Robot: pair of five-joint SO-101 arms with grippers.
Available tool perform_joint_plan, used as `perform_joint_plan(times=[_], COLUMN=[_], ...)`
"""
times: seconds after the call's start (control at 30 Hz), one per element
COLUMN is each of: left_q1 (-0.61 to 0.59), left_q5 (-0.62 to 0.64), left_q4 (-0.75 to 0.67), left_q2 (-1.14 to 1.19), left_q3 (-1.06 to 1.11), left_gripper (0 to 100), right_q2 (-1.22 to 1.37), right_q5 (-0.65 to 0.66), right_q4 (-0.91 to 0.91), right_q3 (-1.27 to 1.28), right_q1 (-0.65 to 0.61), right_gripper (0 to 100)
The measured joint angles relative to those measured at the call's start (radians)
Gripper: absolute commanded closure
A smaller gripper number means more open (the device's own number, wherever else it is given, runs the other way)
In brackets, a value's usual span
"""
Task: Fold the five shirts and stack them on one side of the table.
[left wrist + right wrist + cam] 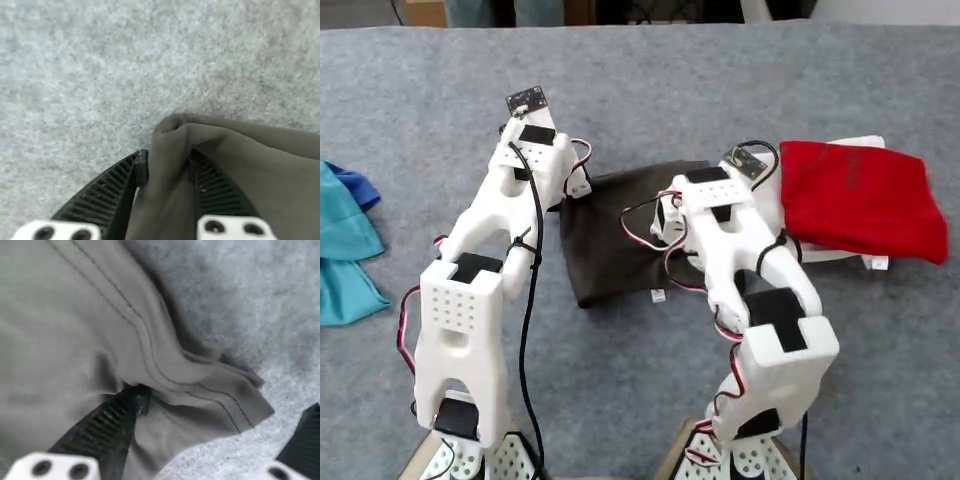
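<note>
- This place is presenting as a robotics lab bench.
- A white left arm [470, 300] and right arm [765, 310] are standing side by side.
- Exposed servo cables [528, 300] are running along their links.
- A grey felt cover [640, 80] is lying over the table, carrying a dark shirt [610, 250] and a red shirt [865, 200].

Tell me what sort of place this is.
Probably a robotics test bench: a table covered in grey felt, a white left arm and right arm side by side, and shirts laid out, a dark shirt and a red shirt.
</note>
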Motion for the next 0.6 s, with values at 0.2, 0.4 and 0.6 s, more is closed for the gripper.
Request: perform_joint_plan(times=[0.2,0.4,0.6], left_q1=[0.0,0.002,0.012], left_q5=[0.0,-0.043,-0.092], left_q4=[0.0,0.0,0.0], left_q2=[0.0,0.0,0.0], left_q3=[0.002,0.002,0.002], left_gripper=[85,96,97], right_q2=[0.002,0.002,0.002], right_q5=[0.0,0.0,0.0], right_q4=[0.005,0.046,0.054], right_q3=[-0.002,-0.005,-0.006], right_q1=[0.0,0.002,0.002], right_gripper=[53.5,53.5,56.9])
